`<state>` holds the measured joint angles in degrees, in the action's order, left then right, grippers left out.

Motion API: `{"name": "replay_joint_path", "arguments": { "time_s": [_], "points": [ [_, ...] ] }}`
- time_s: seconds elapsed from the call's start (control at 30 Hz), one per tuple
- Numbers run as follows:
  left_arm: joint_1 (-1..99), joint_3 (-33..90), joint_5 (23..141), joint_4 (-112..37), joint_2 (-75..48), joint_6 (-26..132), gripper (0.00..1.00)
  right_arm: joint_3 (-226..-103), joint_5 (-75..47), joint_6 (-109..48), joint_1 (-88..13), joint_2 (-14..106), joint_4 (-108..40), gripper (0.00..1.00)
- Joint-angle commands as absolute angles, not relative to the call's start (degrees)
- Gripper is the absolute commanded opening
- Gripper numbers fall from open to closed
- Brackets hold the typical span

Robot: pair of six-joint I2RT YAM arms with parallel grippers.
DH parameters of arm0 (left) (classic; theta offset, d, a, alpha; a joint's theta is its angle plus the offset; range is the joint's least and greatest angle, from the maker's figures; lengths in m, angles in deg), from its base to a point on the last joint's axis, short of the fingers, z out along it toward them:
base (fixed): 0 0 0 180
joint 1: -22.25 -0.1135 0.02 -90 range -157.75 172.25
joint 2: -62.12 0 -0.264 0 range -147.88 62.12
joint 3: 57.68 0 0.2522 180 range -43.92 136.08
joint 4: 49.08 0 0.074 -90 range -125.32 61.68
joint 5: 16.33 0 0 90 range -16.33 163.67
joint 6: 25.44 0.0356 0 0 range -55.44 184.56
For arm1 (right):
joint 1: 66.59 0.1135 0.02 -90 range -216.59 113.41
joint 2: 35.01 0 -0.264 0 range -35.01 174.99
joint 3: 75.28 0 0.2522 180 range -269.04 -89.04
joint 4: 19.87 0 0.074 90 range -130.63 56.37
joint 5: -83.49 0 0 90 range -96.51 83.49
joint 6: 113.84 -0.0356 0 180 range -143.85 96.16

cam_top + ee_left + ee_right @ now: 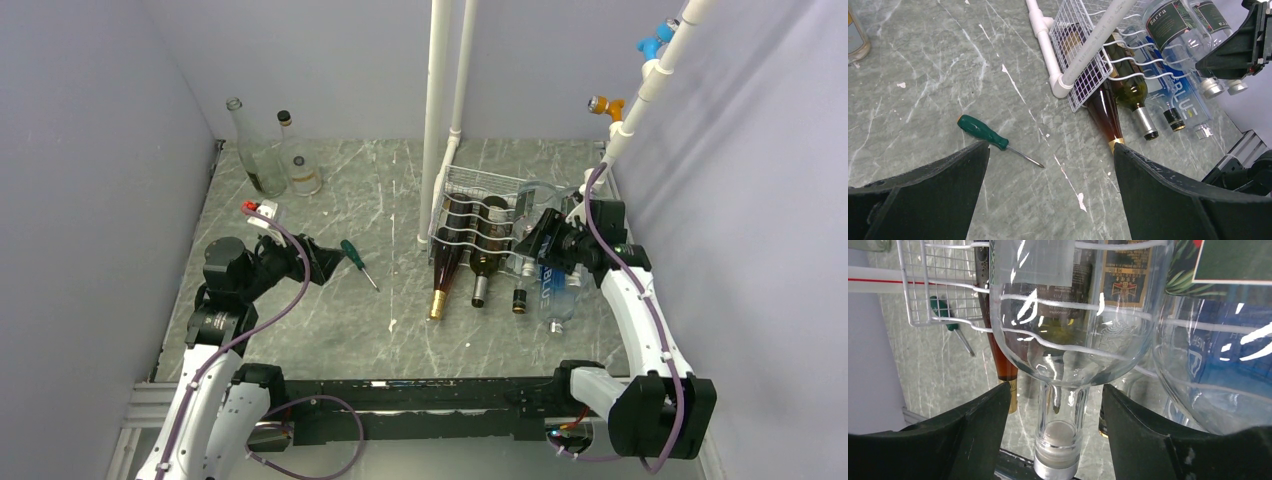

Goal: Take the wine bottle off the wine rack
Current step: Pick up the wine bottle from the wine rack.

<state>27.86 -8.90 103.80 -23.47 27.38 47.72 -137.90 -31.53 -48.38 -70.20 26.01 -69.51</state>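
Right gripper [1055, 392] stands half open, its fingers flanking but not touching the neck of the clear wine bottle [1063, 340]. The bottle lies in the upper tier of the wine rack [475, 185], so removal has not begun. Left gripper [1050, 147] gapes, empty. A neighbouring bottle [1218, 365] crowds the right side. The table [330, 330] before the rack offers withdrawal room.

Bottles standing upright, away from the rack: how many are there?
2: a tall clear bottle and a shorter dark-capped bottle, side by side in the far left corner. None look hidden there.
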Motion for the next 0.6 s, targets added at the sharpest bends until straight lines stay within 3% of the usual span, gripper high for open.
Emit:
{"name": "replay_joint_path", "arguments": {
  "time_s": [0.0, 0.57],
  "points": [
    [27.88, -7.71, 103.48, -24.73, 27.57, 48.64, 1.0, -136.15, -28.02, -50.26, -70.17, 27.14, -66.94, 0.69],
    [27.88, -7.62, 103.03, -24.5, 27.49, 48.83, 1.0, -134.22, -28.88, -50.87, -69.31, 28.61, -63.84, 0.55]
  ]
}}
